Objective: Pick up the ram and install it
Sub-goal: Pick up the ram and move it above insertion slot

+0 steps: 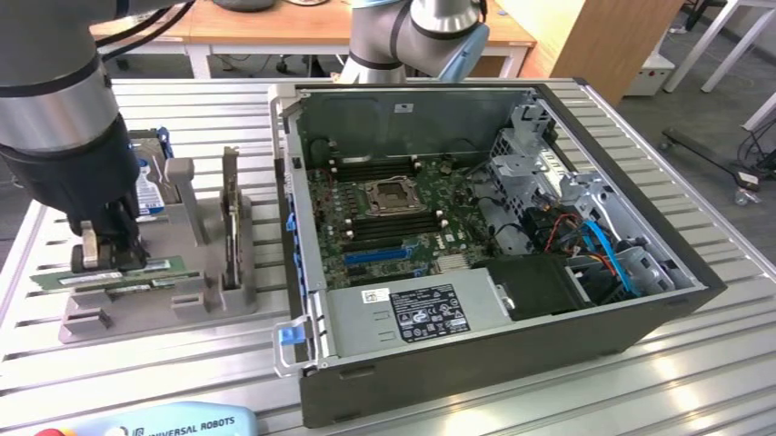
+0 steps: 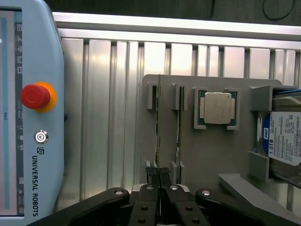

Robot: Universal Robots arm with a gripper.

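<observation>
The ram (image 1: pixel 145 269) is a thin green stick held on edge above the grey holder (image 1: pixel 182 304), at the exterior view's left. My gripper (image 1: pixel 100 262) has closed around the middle of it. In the wrist view the ram (image 2: pixel 158 117) appears edge-on as a narrow line, and my gripper (image 2: pixel 158 172) is shut on its middle, with the black fingers (image 2: pixel 149 175) pressed against both sides. A second stick (image 2: pixel 178 127) stands in a slot of the holder. The open computer case (image 1: pixel 485 363) shows its motherboard (image 1: pixel 388 227) to the exterior view's right.
On the holder there is also a silver processor chip (image 2: pixel 217 108), a hard drive (image 2: pixel 282 139) and an upright expansion card (image 1: pixel 231 200). A teach pendant (image 2: pixel 28 117) with a red stop button lies on the slatted aluminium table (image 1: pixel 679 363), beside the holder.
</observation>
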